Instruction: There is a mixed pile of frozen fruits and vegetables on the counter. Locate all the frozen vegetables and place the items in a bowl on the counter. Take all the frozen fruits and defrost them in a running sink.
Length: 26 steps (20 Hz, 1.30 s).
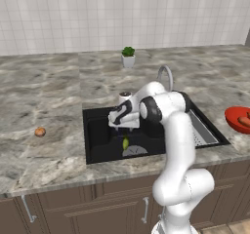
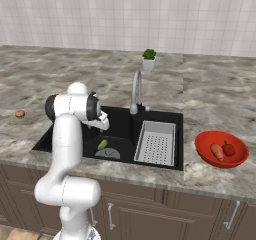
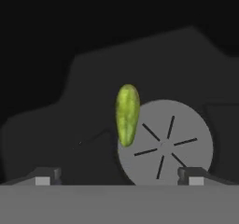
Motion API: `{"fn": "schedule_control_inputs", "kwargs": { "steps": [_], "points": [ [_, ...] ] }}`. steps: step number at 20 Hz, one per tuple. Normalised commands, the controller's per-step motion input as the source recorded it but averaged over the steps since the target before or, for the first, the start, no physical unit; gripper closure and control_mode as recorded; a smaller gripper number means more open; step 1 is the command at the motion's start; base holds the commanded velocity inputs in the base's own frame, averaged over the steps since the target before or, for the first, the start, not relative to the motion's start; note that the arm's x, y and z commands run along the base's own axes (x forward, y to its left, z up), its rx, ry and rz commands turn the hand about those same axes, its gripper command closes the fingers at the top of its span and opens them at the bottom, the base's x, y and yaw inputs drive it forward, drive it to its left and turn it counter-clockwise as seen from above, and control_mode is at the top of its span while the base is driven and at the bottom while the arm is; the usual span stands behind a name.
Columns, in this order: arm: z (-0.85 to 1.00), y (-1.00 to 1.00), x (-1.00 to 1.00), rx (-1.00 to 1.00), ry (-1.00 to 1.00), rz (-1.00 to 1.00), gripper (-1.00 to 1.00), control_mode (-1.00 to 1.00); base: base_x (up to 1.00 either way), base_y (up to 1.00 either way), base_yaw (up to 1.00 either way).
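Note:
My gripper point(image 1: 122, 129) hangs over the black sink point(image 1: 97, 130), open, with its fingertips point(image 3: 44, 178) wide apart and nothing between them. Straight below it is the oblong yellow-green fruit point(image 3: 127, 114), free of the fingers, at the left edge of the round drain point(image 3: 165, 143); it also shows as the small yellow-green fruit point(image 1: 125, 143) point(image 2: 102, 144) low in the basin. The brown ball point(image 1: 40, 131) point(image 2: 20, 113) rests on the counter left of the sink. At the right, the red bowl point(image 2: 202, 144) point(image 1: 232, 116) holds the orange carrot-like piece point(image 2: 217, 151) and the red piece point(image 2: 228, 148).
A curved steel faucet point(image 1: 166, 74) point(image 2: 136, 91) stands behind the basin. The grey perforated rack point(image 2: 156, 143) point(image 1: 202, 128) fills the sink's right part. A small potted plant point(image 1: 128, 56) point(image 2: 149, 59) sits near the tiled wall. Marble counter point(image 1: 44, 96) stretches to both sides.

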Motion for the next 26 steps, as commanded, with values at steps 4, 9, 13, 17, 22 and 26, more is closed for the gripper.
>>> {"fn": "schedule_control_inputs", "kwargs": {
  "steps": [4, 9, 13, 17, 22, 26],
  "points": [
    [0.63, 0.22, -0.34, -0.01, -0.09, 0.13, -1.0, -1.0, 0.0, 0.0, 0.0],
    [0.59, 0.22, -0.39, -0.01, -0.07, 0.15, -1.0, -1.0, 0.0, 0.0, 0.0],
    [0.51, 0.33, -0.31, -0.03, -0.04, 0.21, -1.0, -1.0, 0.0, 0.0, 0.0],
    [0.41, 0.49, -0.08, -0.02, -0.01, 0.3, -1.0, -1.0, 0.0, 0.0, 0.0],
    [0.22, 0.28, 0.0, 0.0, -0.06, 0.44, -1.0, -1.0, 0.0, 0.0, 0.0],
    [-0.06, 0.01, 0.0, 0.11, -0.02, 0.5, -1.0, -1.0, 0.0, 0.0, 0.0]
  ]
}}
